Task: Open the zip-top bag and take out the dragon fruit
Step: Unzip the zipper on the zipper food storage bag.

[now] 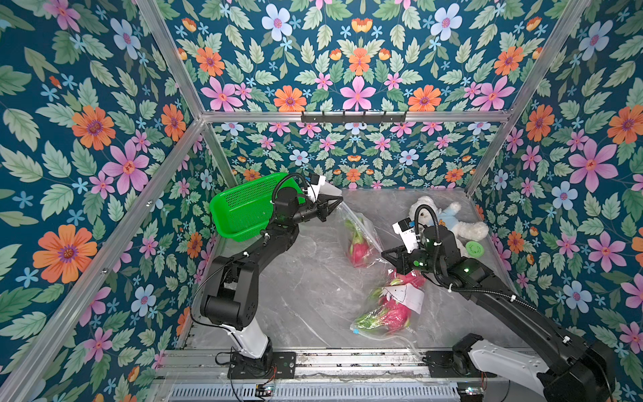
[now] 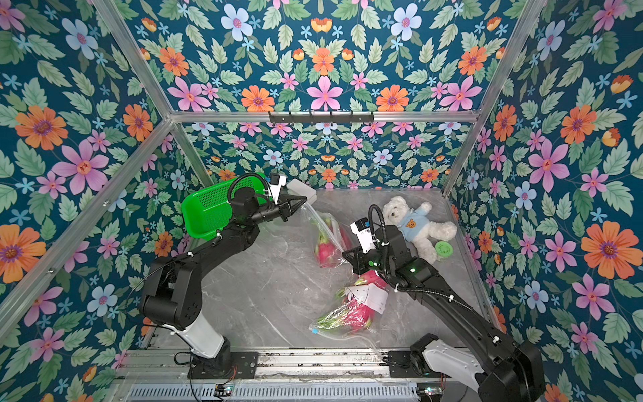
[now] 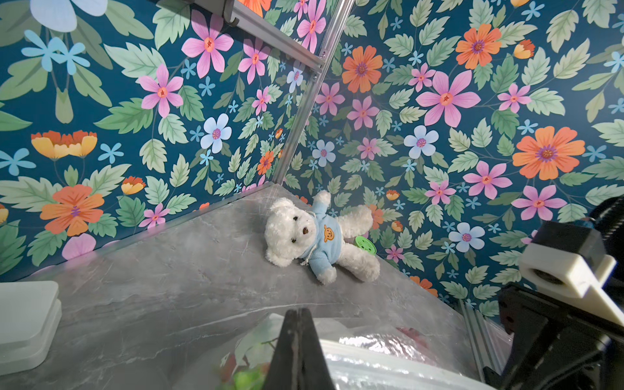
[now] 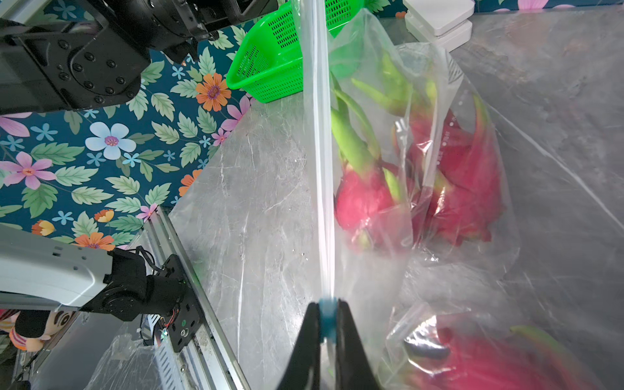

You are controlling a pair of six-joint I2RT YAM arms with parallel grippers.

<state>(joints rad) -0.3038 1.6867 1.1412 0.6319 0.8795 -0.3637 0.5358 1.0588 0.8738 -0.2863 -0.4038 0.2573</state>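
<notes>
Counting in both top views: two zip-top bags with dragon fruit (image 1: 360,249) inside, stretched bag (image 1: 365,222) between left gripper (image 1: 338,201) and right gripper (image 1: 385,255), loose bag (image 2: 348,332) nearer. Left wrist: jaws clamped on plastic. Right wrist: jaws pinching one blue slider (image 4: 327,315), two fruits clear, a third blurred.

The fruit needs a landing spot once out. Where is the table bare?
Widest bare patch: table centre, between the left arm, the held bag and the front bag. A smaller strip at the back lies between the white box and teddy bear. The right side is crowded.
</notes>
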